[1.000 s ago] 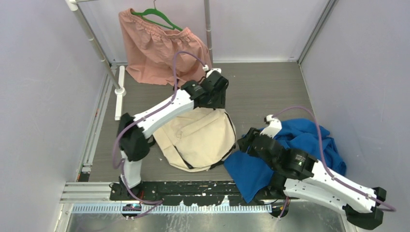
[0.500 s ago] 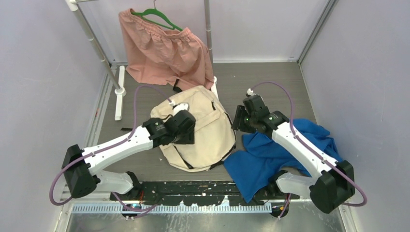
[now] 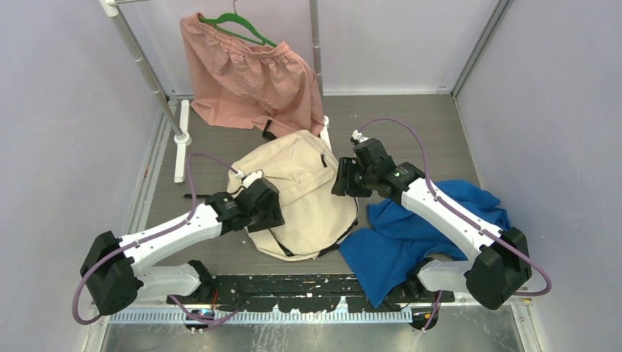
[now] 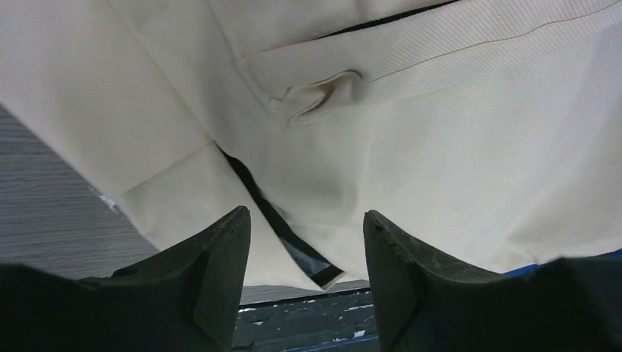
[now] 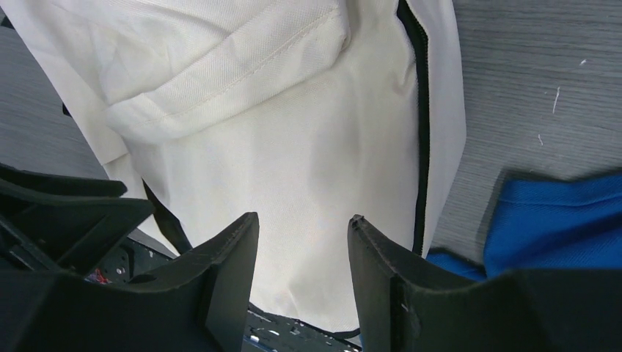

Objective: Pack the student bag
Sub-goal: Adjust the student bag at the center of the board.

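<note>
Bag [image 3: 304, 198] lies flat on the table [image 3: 411, 125], mid-table between the two arms, front face up, rounded end toward the near edge. A black strap edges that near rim.

Blue cloth [image 3: 411, 238] is crumpled at near right, just beside the bag's right edge. Can't tell if they touch.

Left gripper [image 3: 270, 209] is over the bag's left side, the arm reaching in low from the near left. In the left wrist view the fingers [image 4: 220, 271] stand moderately apart with nothing between them. They are above the cream fabric [image 4: 440, 132], and contact can't be judged. A black zipper [image 4: 275, 220] line runs down into the gap between them, with a small fabric fold further up.

Right gripper [image 3: 339, 183] is at the bag's right edge, a bit farther back than the left one, and its arm passes over the blue cloth. In the right wrist view the fingers [image 5: 227, 279] are parted about the same and hold nothing, with the bag panel [image 5: 293, 169] under them. A black zipper [image 5: 422, 132] runs along the bag's side, grey table beyond it, and a blue cloth corner [image 5: 557, 220] sits at lower right.

Farther back, the bag's top end with its black strap sits near the hem of a pink garment [image 3: 249, 73]. The garment hangs on a green hanger [image 3: 246, 28] from a metal rack [image 3: 143, 66] at the back wall.
</note>
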